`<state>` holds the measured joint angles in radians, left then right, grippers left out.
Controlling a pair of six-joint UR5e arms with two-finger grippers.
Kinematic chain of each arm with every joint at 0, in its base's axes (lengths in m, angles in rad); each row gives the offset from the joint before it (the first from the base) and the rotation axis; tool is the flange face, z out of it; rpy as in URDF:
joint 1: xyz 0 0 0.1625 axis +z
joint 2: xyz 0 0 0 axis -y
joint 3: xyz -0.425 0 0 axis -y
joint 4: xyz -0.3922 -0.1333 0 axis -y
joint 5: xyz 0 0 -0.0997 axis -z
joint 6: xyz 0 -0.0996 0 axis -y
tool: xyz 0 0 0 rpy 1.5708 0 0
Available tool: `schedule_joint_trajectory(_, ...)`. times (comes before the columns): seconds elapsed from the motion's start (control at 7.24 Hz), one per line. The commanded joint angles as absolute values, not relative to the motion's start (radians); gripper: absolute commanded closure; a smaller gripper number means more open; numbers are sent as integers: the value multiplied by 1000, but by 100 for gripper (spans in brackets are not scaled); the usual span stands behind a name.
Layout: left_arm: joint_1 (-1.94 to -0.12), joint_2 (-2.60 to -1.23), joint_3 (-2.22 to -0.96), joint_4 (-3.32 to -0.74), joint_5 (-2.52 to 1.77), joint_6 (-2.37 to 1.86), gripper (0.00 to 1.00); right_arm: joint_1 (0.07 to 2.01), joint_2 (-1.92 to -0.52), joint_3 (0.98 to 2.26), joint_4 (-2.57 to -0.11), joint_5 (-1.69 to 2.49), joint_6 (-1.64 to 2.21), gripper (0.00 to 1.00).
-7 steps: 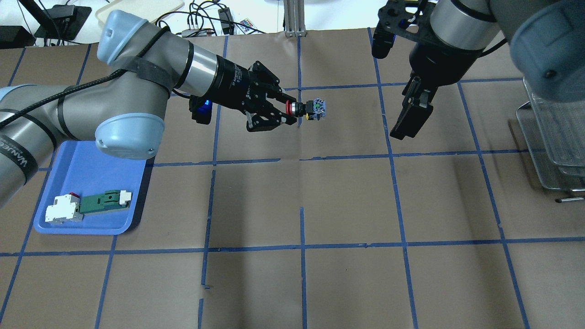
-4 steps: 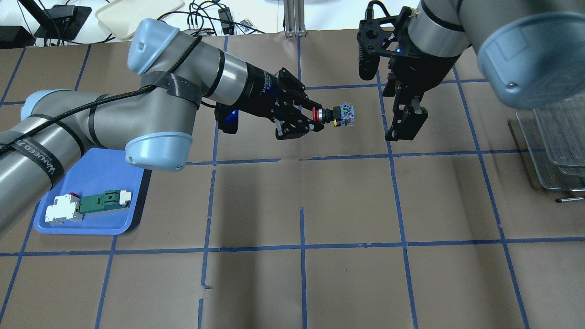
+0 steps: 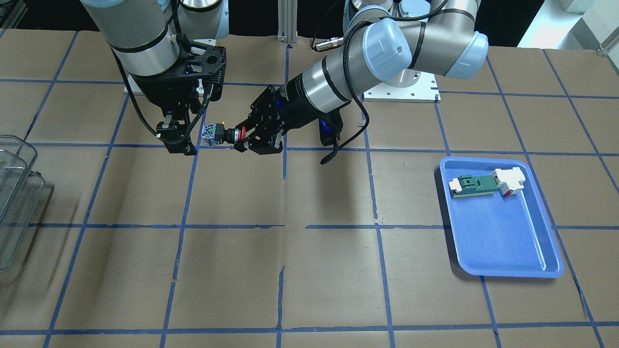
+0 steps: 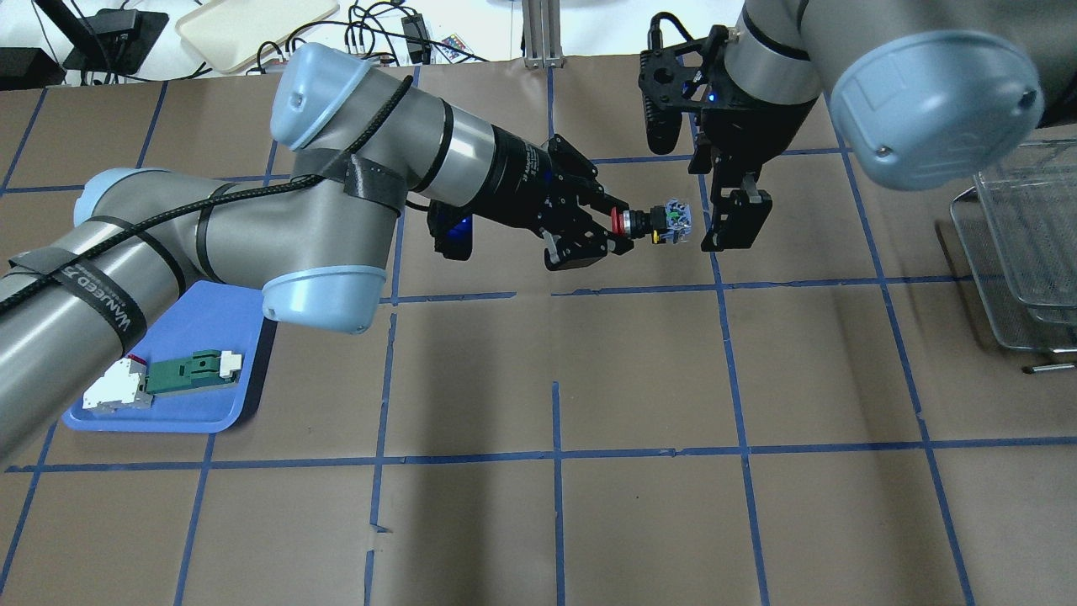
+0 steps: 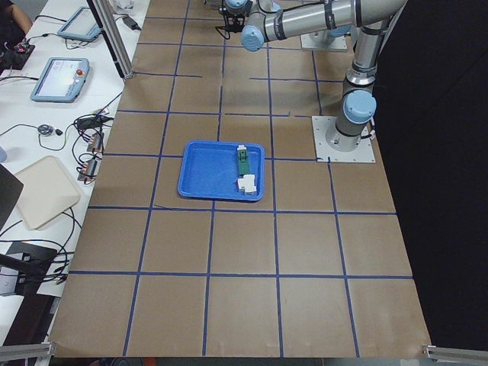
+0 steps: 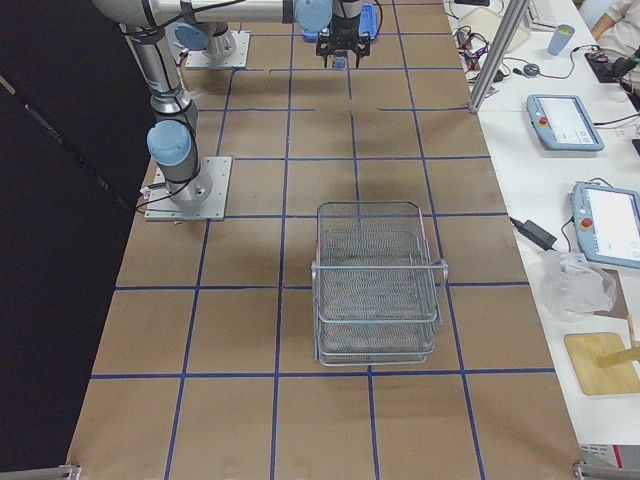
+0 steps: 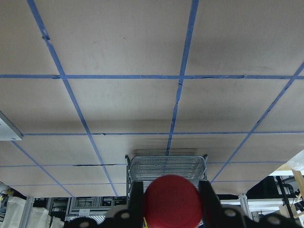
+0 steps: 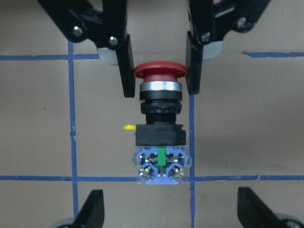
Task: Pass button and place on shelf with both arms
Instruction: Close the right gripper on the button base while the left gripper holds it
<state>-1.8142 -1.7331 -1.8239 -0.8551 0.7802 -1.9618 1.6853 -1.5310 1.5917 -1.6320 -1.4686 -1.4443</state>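
**Left gripper** (image 4: 619,229): both fingers shut against the sides of the button's red cap. It is held at a downward slant, above the counter (image 4: 639,379), and points toward the right arm.

**Button** (image 4: 657,223): lies horizontal in mid-air, clear of the counter. The red mushroom cap sits between the left gripper's fingers, then the black collar, and the blue-white block is at the free end nearest the right gripper. In the right wrist view the button (image 8: 160,128) hangs centred, cap uppermost, with a small yellow tab on its left side.

**Right gripper** (image 4: 730,220): points downward just beside the button's block end. Its jaws are spread wide and hold nothing. In its own wrist view the two fingertips (image 8: 92,209) stand well apart at the lower edge. The block sits in line with the gap between them and touches neither.

**Shelf** (image 6: 375,285): silver wire-mesh rack of stacked basket tiers. It stands upright on the counter at the robot's right end, well apart from both grippers.

**Blue tray** (image 4: 193,328): sits on the counter at the robot's left end, partly under the left arm. It holds a green-and-white flat part (image 4: 189,372) and a white block with red tip (image 4: 114,389), which lie touching end to end.

**Counter**: brown surface marked in squares with blue tape.
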Motion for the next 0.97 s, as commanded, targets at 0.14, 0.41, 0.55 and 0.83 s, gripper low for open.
schedule_joint_trajectory(0.14, -1832, -1732, -1824, -844, 781, -1985, 100, 1687, -1575, 1653, -1634, -1462, -1428, 0)
schedule_joint_trajectory(0.41, -1833, -1732, -1825, -838, 782, -1994, 100, 1687, -1585, 1674, -1663, -1447, -1427, 0)
schedule_joint_trajectory(0.55, -1833, -1732, -1825, -838, 782, -1994, 100, 1687, -1592, 1674, -1680, -1425, -1419, 0)
schedule_joint_trajectory(0.83, -1833, -1724, -1825, -836, 781, -1994, 100, 1687, -1589, 1675, -1692, -1424, -1388, 0)
